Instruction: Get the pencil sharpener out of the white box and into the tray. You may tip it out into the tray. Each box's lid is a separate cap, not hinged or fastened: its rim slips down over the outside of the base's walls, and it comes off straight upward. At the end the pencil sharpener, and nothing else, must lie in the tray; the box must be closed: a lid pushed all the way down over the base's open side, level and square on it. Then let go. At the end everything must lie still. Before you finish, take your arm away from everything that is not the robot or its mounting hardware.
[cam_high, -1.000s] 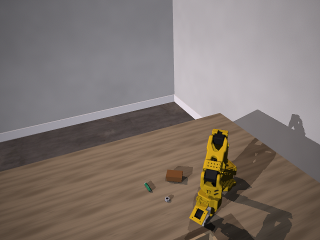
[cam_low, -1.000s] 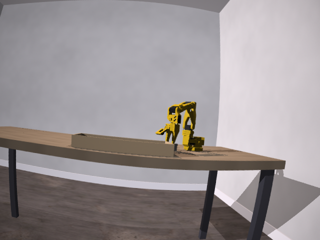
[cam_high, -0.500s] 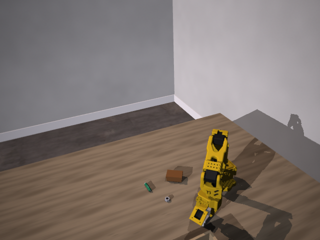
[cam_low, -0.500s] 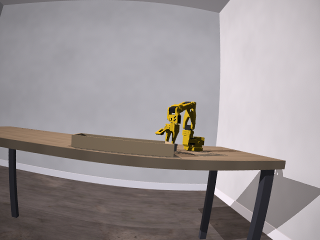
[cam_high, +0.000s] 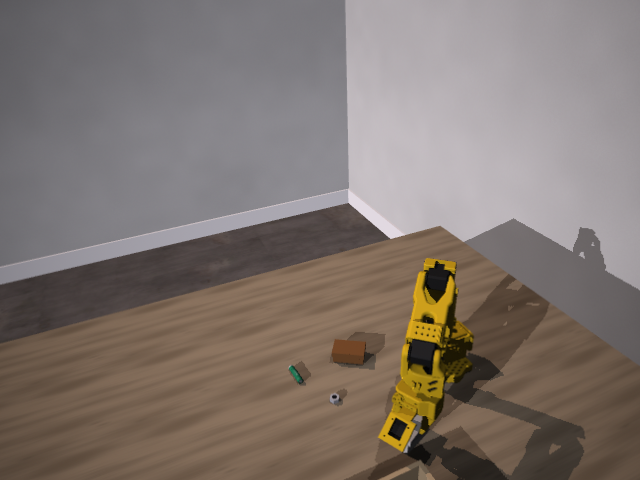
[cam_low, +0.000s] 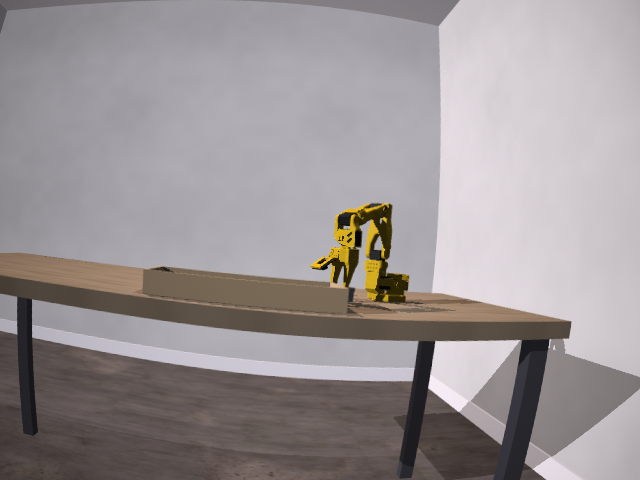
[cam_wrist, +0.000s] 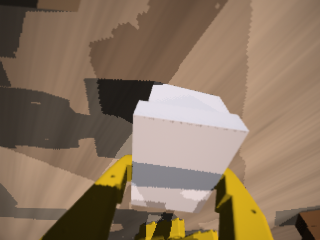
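Observation:
The white box (cam_wrist: 172, 142) fills the middle of the wrist view, with a stepped rim along its upper edge. Only a pale sliver of the box shows beside the gripper in the top view. My gripper (cam_wrist: 176, 171) (cam_low: 339, 284) is shut on the box, with one finger against each side. Whether the part gripped is the lid or the base, and whether the box touches the table, I cannot tell. The tan tray (cam_low: 232, 291) stands at the table's front, and its corner shows at the bottom of the top view. The pencil sharpener is not visible.
A brown block (cam_high: 348, 351) lies left of the arm. A green cylinder (cam_high: 295, 374) and a small grey nut (cam_high: 334, 398) lie farther left and nearer the front. The tray's long wall runs left from beside the gripper. The wooden table (cam_low: 77, 273) has open edges.

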